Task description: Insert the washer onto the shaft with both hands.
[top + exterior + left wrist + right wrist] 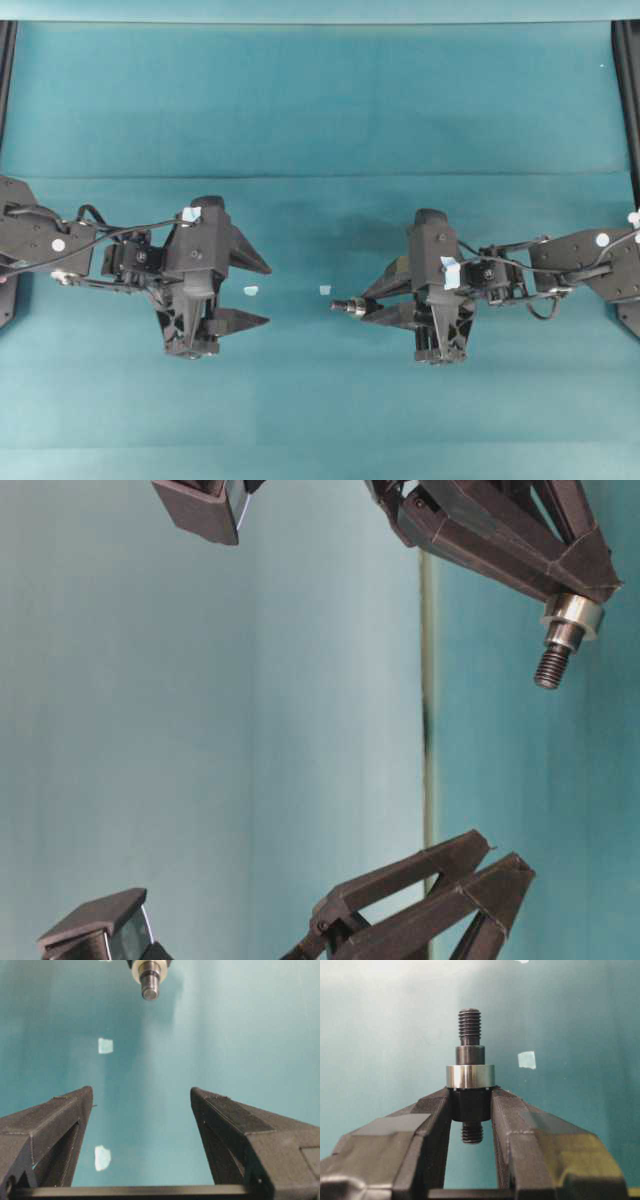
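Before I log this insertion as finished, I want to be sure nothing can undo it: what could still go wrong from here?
The washer sits loose on the shaft, which projects sideways from the right end effector; a tilt or jolt could slide it off the threaded tip. The end effector pinches only a short section, so the shaft might pivot. The open left end effector faces the tip and could knock it.

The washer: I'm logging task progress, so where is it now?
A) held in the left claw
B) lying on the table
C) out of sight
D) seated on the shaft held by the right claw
D: the washer rings the shaft just above the tips of the right claw, while the left claw stands open and empty.
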You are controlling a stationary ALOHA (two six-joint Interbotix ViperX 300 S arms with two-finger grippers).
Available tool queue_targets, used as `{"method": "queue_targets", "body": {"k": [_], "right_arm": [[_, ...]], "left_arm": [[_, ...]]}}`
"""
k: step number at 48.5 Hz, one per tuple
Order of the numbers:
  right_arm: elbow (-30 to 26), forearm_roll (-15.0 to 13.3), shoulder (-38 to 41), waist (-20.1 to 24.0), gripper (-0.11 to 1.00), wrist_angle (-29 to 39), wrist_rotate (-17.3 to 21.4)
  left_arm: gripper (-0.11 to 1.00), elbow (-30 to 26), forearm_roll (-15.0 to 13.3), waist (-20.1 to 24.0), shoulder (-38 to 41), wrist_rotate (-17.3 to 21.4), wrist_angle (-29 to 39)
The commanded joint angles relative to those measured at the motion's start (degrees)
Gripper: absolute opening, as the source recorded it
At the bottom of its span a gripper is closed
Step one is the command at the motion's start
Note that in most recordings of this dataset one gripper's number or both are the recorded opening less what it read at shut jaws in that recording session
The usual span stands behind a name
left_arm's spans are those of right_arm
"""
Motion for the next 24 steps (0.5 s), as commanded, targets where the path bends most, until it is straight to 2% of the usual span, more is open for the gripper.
{"method": "queue_targets", "body": {"k": [1,24], "right_arm": [[-0.53,0.18,-0.79,0.09,0.00,-0.35,0.35],[-0.62,0.09,-0.70,0.09,0.00,-0.35,0.35]], "left_arm": [[0.85,-0.44,0.00,-0.09,-0.97,-0.09,-0.18],[0.85,0.44,0.09,-0.09,-2.20,-0.09,-0.18]]}}
